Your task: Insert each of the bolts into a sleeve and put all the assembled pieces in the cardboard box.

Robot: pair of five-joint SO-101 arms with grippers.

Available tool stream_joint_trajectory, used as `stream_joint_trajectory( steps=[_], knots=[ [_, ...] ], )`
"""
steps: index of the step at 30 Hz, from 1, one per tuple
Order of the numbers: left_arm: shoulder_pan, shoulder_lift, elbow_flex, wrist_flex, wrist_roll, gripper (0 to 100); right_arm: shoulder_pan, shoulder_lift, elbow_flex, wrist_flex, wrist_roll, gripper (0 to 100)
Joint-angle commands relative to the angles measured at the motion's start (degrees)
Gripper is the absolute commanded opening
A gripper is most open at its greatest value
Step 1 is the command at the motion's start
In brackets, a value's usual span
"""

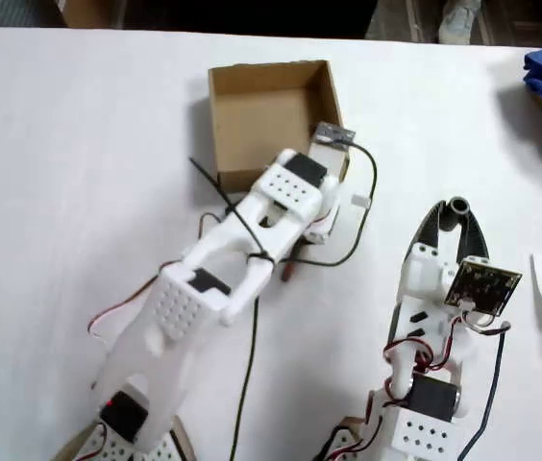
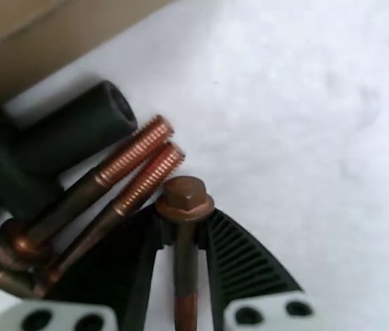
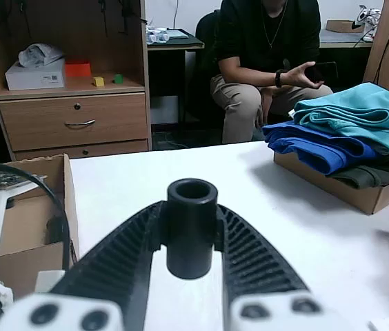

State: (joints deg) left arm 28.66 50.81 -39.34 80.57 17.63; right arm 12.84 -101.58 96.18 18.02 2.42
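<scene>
Overhead, two close wrist views; common cardboard box (image 1: 261, 120)

Your left arm (image 1: 213, 279) stretches out from the table's (image 1: 60, 173) near edge, left gripper (image 2: 184, 224) clamped on a bolt (image 2: 184, 196). Your right arm (image 1: 434, 375) sits by that edge, right gripper (image 1: 456, 219) pinching a sleeve (image 3: 191, 238) at its tips.

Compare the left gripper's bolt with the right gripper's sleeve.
The bolt is coppery and slim; the sleeve is black and thicker. The bolt has a hexagonal head; the sleeve is a hollow tube. The left gripper and the right gripper each clamp theirs.
</scene>
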Motion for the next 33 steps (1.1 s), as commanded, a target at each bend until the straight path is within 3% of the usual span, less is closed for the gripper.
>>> stream_joint_trajectory(
  steps=[1,8,16,22,24,27,33],
  knots=[
    [-0.2,1.7,-4.3,2.6,-0.6,3,0.7,-1.4,0.2,-1.0,0.4,1.9],
    [-0.6,4.9,-5.5,2.8,-0.8,3,0.7,-1.4,0.2,-1.0,0.4,1.9],
    [-0.3,6.9,-5.9,4.7,-5.9,3,0.5,-1.4,0.2,-1.0,0.4,1.9],
    [-0.4,6.9,-5.9,6.1,-5.6,18,0.7,-1.4,-0.1,-1.0,0.4,1.9],
    [-0.4,6.9,-5.9,6.2,-5.7,16,0.7,-1.4,-0.1,-1.2,0.4,1.9],
    [-0.4,6.9,-5.9,6.3,-5.8,2,0.5,-1.4,-0.1,-1.4,0.4,1.9],
    [-0.4,6.9,-5.9,6.3,-5.8,3,0.4,-1.4,-0.1,-1.4,0.4,1.9]
  ],
)
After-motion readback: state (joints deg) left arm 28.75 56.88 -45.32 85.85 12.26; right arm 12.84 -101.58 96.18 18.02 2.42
